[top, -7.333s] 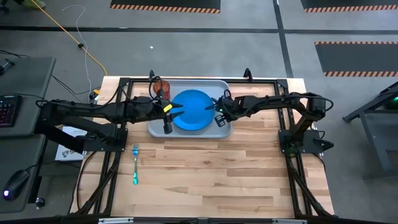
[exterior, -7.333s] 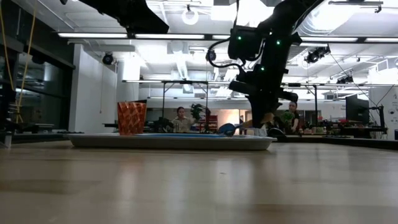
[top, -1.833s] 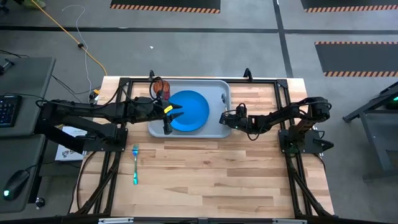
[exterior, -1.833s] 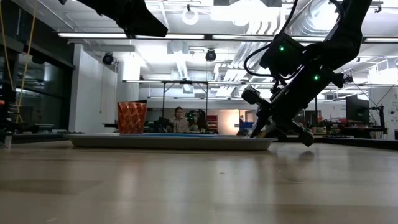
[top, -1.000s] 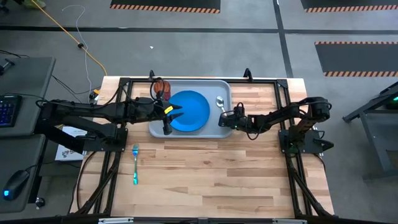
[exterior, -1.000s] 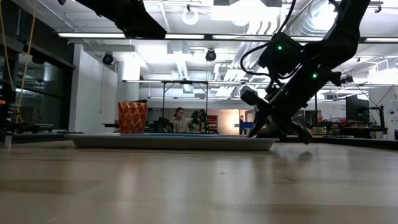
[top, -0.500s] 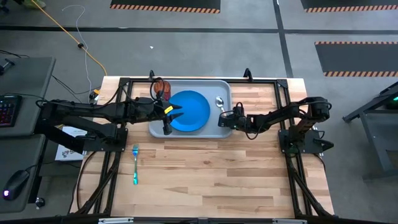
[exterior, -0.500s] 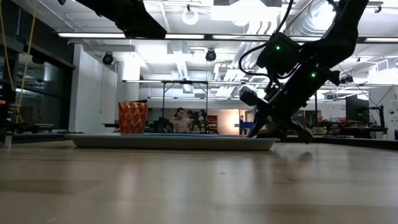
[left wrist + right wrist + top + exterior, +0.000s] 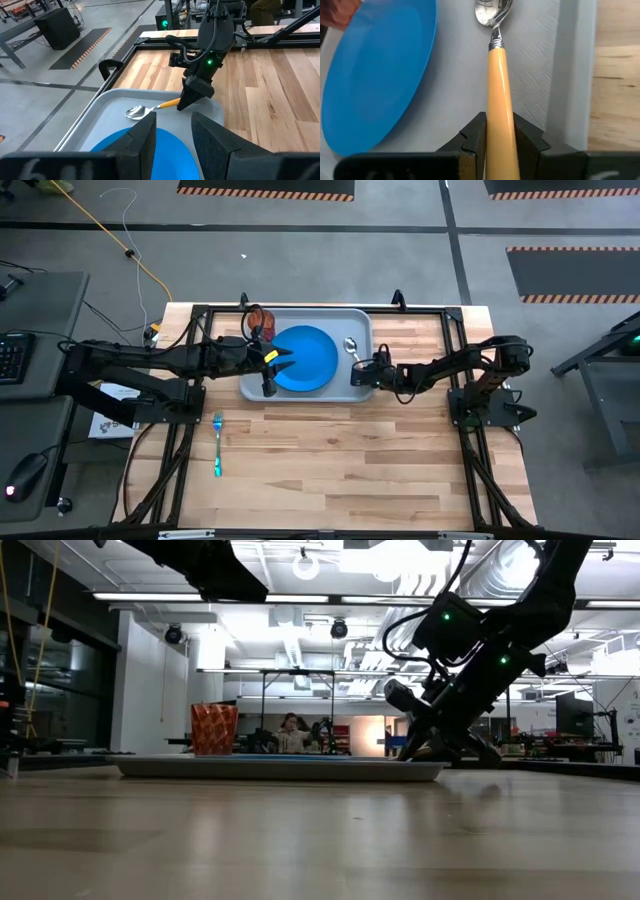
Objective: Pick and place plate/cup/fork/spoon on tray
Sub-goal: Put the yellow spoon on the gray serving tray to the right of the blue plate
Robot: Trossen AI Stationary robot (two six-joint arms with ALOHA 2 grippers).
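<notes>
The pale grey-blue tray point(image 9: 358, 384) lies at the table's far middle. On it are the blue plate point(image 9: 305, 358) and the reddish-brown cup point(image 9: 258, 318), which stands at the tray's far left corner. My right gripper point(image 9: 366, 368) is at the tray's right rim, part open around the orange-handled spoon point(image 9: 496, 75). My left gripper point(image 9: 172, 135) hovers open and empty over the plate's left edge. The teal-handled fork point(image 9: 218, 445) lies on the bare table, near left. My right gripper has the spoon's orange handle point(image 9: 500, 125) between its two fingers point(image 9: 476, 136). The fingers come slanting down from the table's right and lie along the handle. The spoon tilts, its silver bowl point(image 9: 135, 112) down on the tray floor, right of the plate.
Black frame rails point(image 9: 300, 308) run around the table's far part, close behind the tray. The wooden table point(image 9: 340, 470) stretches wide toward its near edge. People sit in the room beyond the table point(image 9: 292, 730).
My right gripper has come down and edged a little toward the table's near edge, over the tray's right rim, now part open around the spoon. The spoon's bowl stays on the tray beside the plate.
</notes>
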